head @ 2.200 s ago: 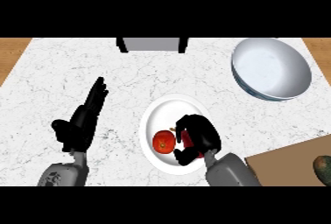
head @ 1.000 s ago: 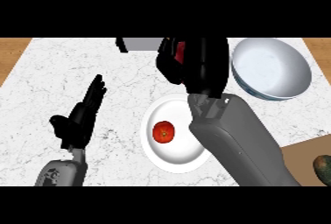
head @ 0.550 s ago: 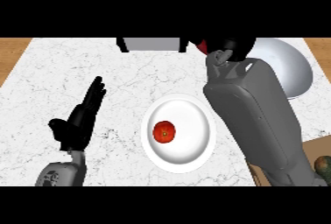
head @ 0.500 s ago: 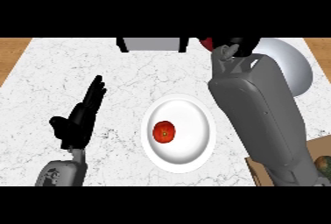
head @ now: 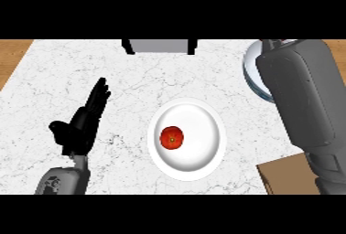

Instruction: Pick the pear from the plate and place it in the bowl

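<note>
Head view: the right grey forearm (head: pixel 297 96) rises along the frame's 3 o'clock side and covers most of the round pale-grey bowl (head: pixel 251 73) at 1 o'clock, of which only a curved sliver of rim shows. The right robot hand itself is cut off at the upper edge beyond the forearm, so I cannot tell whether it is clenched or released. At 12 o'clock a grey box-shaped object with dark sides (head: pixel 159 45) is cropped by the top edge and hard to identify.

The white marble-patterned bench (head: pixel 61 73) with fine grey veins fills most of the frame; wooden strips show at its far left and right upper corners. A brown cardboard-coloured block (head: pixel 287 176) sits at 4 o'clock, partly behind the forearm.

The smooth white round plate (head: pixel 186 138) lies near the centre, and the small red rounded fruit (head: pixel 171 137) rests on it, slightly towards 9 o'clock. The black left robot hand (head: pixel 81 123) rests at 9 o'clock, released, fingers straight, holding nothing.
</note>
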{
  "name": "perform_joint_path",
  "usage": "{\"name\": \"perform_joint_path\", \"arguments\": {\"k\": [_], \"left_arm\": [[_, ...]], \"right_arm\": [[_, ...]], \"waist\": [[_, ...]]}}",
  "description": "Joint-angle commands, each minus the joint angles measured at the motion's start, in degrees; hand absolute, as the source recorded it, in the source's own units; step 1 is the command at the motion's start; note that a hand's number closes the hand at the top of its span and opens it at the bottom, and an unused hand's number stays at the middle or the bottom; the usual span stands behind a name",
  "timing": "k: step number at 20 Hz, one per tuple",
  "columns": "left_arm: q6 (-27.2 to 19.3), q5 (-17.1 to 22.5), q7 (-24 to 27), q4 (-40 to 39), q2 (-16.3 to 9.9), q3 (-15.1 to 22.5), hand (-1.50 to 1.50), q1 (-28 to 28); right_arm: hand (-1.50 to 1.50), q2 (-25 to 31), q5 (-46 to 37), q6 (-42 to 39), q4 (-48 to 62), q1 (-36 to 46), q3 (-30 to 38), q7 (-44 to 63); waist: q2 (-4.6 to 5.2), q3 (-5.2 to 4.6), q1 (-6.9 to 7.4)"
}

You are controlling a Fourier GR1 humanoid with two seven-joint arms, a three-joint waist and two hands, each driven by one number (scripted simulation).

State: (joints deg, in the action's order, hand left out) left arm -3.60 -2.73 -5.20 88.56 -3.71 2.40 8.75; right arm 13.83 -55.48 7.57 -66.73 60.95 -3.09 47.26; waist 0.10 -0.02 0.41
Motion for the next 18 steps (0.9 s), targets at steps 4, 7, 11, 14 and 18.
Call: {"name": "perform_joint_path", "arguments": {"k": [4,7,11,14,18], "left_arm": [[-1.09,-1.58,0.32,-2.16,1.35,0.89,0.00,2.02],[0.87,0.61,-3.06,2.55,-0.14,0.07,0.00,-0.13],[1.21,-0.29,3.74,-3.54,-0.33,-0.87,0.00,0.33],[0.22,-0.47,-3.40,3.84,0.39,0.84,0.00,-0.47],[-0.06,-0.70,-0.97,2.05,1.49,1.16,0.00,-0.66]], "right_arm": [[1.50,3.42,-3.22,6.93,13.81,-1.95,2.86,-7.26],[1.50,8.09,0.28,5.50,14.64,-3.18,6.98,-12.03],[1.50,6.96,-1.99,12.24,22.82,-4.53,7.14,-16.01],[1.50,10.05,0.80,14.87,26.88,-8.00,10.49,-22.41],[1.50,9.38,5.51,9.95,32.23,-6.36,13.20,-25.59]], "waist": [[0.37,0.01,0.57],[0.07,0.03,0.42],[0.30,0.01,0.55],[0.21,0.07,0.77],[0.34,0.07,1.04]]}}
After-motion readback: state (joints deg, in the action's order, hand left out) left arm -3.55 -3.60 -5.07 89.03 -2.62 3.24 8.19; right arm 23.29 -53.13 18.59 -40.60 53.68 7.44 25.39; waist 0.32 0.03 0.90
